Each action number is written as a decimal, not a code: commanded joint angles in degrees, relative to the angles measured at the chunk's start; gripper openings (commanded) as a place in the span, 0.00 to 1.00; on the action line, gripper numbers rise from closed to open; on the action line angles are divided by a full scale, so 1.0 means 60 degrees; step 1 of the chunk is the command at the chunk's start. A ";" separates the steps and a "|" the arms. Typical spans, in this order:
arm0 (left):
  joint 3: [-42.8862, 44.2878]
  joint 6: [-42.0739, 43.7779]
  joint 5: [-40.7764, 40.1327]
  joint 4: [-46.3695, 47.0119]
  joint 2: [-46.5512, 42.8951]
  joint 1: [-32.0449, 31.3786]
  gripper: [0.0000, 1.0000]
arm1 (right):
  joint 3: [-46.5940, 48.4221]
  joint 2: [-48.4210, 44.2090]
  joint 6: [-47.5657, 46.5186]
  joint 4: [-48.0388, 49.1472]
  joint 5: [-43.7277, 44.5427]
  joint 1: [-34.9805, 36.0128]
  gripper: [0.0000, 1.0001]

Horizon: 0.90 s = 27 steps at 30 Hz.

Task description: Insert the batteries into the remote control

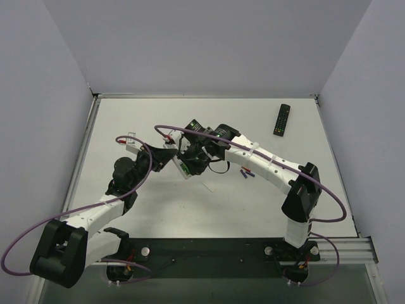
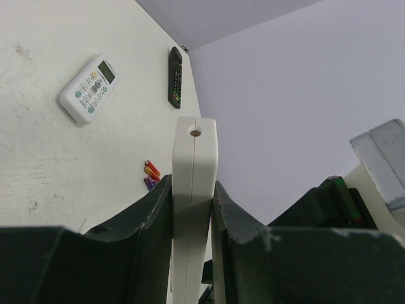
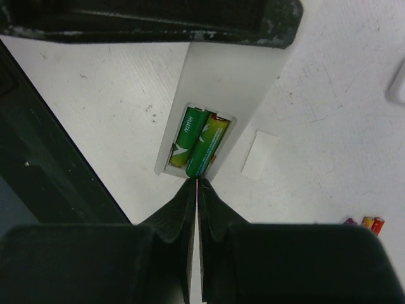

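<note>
**Both green batteries in the remote's open bay, right fingertips pressed together at one battery's end**

The left gripper (image 2: 192, 185) clamps the slim white remote (image 2: 193, 142) by its front and back faces, one finger on each face. It holds the remote off the table (image 1: 126, 120), near the table's middle in the overhead view. The remote's back faces the right wrist camera, and its battery bay is uncovered.

Two green batteries (image 3: 196, 142) lie side by side in that bay. The one at 9 o'clock sits down in its slot. The one at 3 o'clock lies at a slight slant, with its near end at the bay's 6 o'clock edge.

The right gripper (image 3: 197, 188) has its fingers fully together with nothing between them. Their joined tips are right at that near end, though whether they touch it is hard to say.

A small white panel (image 3: 259, 163) lies flat on the table at 4 o'clock from the bay. A few red, orange and purple spare cells (image 2: 150, 175) lie together, farther out at 3 o'clock from the held remote in the overhead view.

A black remote (image 1: 282, 119) lies near the far right corner, at 2 o'clock. A wider white remote (image 2: 90, 87) with a display window shows in the left wrist view, apart from the black one.
</note>
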 commanded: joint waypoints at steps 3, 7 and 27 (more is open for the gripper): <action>0.0466 -0.1257 0.1181 0.1772 -0.0580 -0.0236 0.00 | 0.0469 0.0774 0.1748 0.0984 0.1250 -0.0164 0.00; 0.0233 -0.1418 0.1035 0.2195 -0.0609 -0.0236 0.00 | 0.0601 0.0935 0.2467 0.0984 0.0814 -0.0339 0.00; -0.1159 -0.1330 -0.0357 0.2504 -0.0639 -0.0001 0.00 | -0.0452 -0.1377 0.1927 0.1599 -0.0038 -0.1116 0.27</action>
